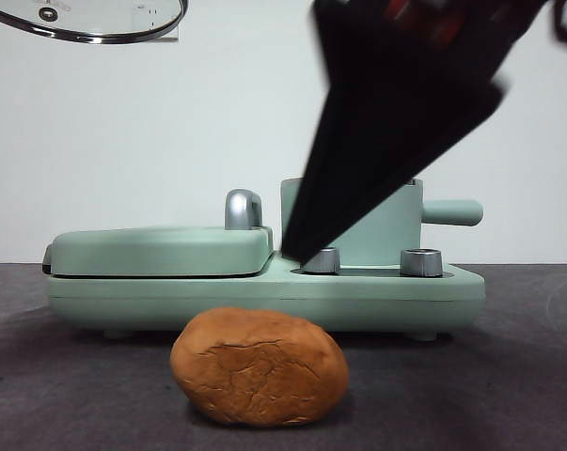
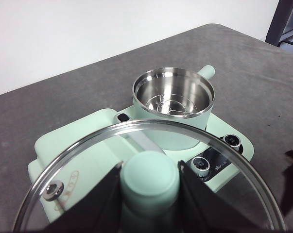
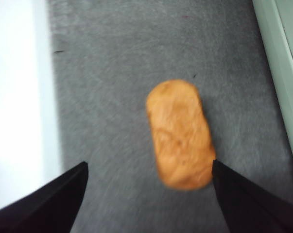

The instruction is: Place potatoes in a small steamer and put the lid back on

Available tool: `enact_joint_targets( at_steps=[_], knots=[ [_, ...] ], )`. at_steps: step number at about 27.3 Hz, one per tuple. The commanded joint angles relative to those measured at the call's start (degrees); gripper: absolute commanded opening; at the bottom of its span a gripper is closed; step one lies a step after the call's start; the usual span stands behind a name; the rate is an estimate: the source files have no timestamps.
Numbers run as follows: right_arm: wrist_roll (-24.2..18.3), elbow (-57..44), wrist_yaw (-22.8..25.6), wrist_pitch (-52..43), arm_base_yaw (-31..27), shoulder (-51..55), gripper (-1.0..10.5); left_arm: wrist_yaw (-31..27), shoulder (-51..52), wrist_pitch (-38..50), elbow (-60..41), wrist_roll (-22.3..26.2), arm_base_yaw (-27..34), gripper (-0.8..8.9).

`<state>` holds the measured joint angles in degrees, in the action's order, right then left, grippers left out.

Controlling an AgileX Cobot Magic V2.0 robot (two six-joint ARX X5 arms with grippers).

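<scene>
potato (image 1: 259,368) before cooker base (image 1: 377,293), steamer (image 1: 372,225) on base — lid (image 1: 90,19) aloft

No readable text, brand, number or sign appears in any view. The only mark is a faint orange-brown outline on the flat mint-green griddle cover (image 2: 83,165), seen through the glass lid (image 2: 224,150) in the left wrist view, at about 9 o'clock from the lid's knob (image 2: 148,177); it is too small and pale to read as letters or a symbol. The two control dials (image 2: 232,140) carry no legible markings either.
</scene>
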<state>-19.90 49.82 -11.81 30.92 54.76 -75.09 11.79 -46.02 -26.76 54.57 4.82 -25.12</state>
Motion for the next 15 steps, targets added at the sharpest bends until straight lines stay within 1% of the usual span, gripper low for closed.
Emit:
enact_joint_targets(
  at_steps=[1,6,15],
  knots=[
    [-0.83,0.87,0.11,-3.63,0.68,-2.91,4.0,-0.02,0.02,2.29,0.83,-0.63,-0.22,0.14],
    [-1.40,0.87,0.02,-8.09,0.66,-7.06,4.0,-0.02,0.02,2.29,0.83,-0.61,-0.24,0.14],
    [-1.36,0.87,-0.09,-10.69,0.61,-13.33,4.0,0.00,0.02,2.25,0.83,-0.61,-0.24,0.14]
  ],
)
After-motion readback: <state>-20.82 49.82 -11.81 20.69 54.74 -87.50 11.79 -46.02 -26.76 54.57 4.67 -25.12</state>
